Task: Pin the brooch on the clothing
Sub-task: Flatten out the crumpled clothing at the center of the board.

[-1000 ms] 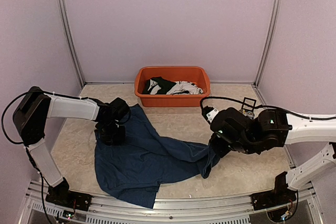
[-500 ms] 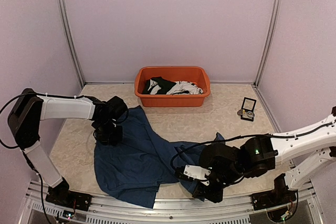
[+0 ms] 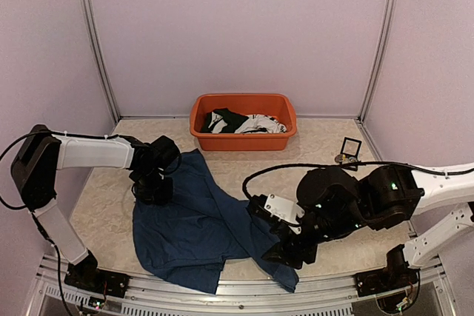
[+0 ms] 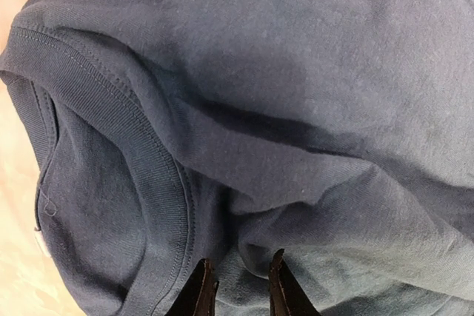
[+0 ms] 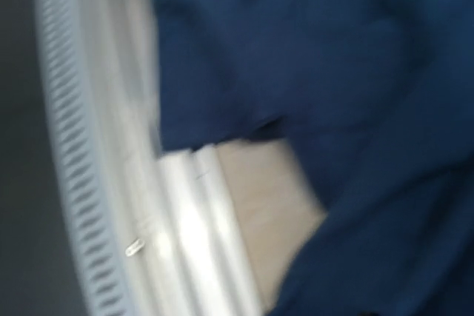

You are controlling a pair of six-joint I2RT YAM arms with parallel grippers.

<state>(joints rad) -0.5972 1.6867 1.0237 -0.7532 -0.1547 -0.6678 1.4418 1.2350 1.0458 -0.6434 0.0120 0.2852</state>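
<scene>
T-shirt (image 3: 189, 220) hem at near table (image 3: 326, 155) edge; left fingers (image 4: 201, 292) near the neckline

No text, number, brand or sign can be read anywhere in here.

- T-shirt (image 4: 296, 109): plain fabric, no print. A pale scrap (image 4: 41, 246) sits at the neckline, too small and edge-on to make out any lettering.
- White plate (image 3: 282, 209) on the right arm (image 3: 385, 197): looks blank from the top camera.
- Right wrist view: blurred all over, nothing legible.
</scene>
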